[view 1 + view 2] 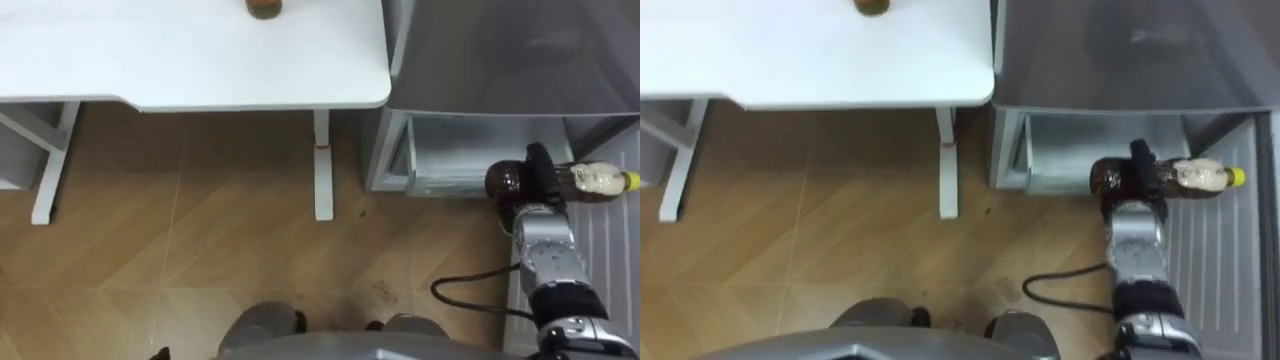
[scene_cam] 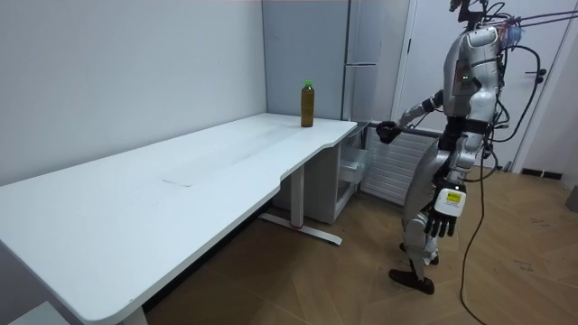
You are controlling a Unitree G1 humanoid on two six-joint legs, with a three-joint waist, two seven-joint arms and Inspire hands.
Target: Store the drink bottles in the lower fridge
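The placing step is judged to be in hand. A drink bottle (image 1: pixel 505 183) is held lying on its side at the right of the eye views, and the fingers of the right hand (image 1: pixel 541 185) are closed round its middle. Its yellow cap is pointed toward the right edge of the frame and its brown base toward the left. The bottle is seen at the mouth of the open lower compartment (image 1: pixel 470 150) of the fridge (image 1: pixel 520 60). It appears not yet to be inside, though depth cannot be told for certain.

For the next move, the arm would need to be reached forward and lowered so that the bottle can be set down inside before the fingers are opened. Some bending is likely to be called for, as the compartment sits low.

A second bottle (image 1: pixel 264 7) is left at the top edge of the frame, on the white table (image 1: pixel 200 60), well apart from the hand, and is judged to be the following one to fetch. The left hand (image 2: pixel 442 222) is hung by the thigh at the lower right of the room view, fingers relaxed and nothing held.
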